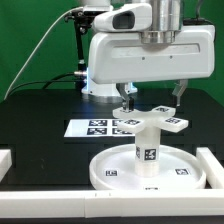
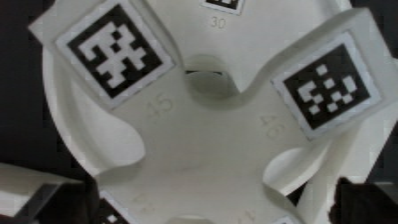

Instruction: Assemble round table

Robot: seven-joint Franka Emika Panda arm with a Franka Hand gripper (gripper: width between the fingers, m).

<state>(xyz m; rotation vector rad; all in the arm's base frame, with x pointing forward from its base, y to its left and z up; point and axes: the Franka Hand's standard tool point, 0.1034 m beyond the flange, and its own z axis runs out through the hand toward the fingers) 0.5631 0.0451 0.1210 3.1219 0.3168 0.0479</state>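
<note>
— Where is the round table right now?

— Its disc (image 1: 150, 170) lies flat near the front edge of the desk (image 1: 40, 110), rim up, with small square tags on it. The leg (image 1: 147, 147) stands upright at the disc's middle, and a flat white piece (image 1: 152, 122) with more tags sits across the top of the leg.

— And the gripper?

— The gripper (image 1: 152, 97) hangs straight above that piece. Its two fingers (image 1: 126, 96) are spread apart, one on either side of it, and they hold nothing. Whether the tips touch the piece, I cannot tell. The wrist view shows a white tagged part (image 2: 205, 120) close up, filling the frame.

— Anything nearby or in the way?

— The marker board (image 1: 105, 127) lies flat just behind the disc, toward the back of the desk. White rails (image 1: 214, 165) run beside the disc at the front corners, one (image 1: 5, 165) at each side. The arm's body covers the back edge.
</note>
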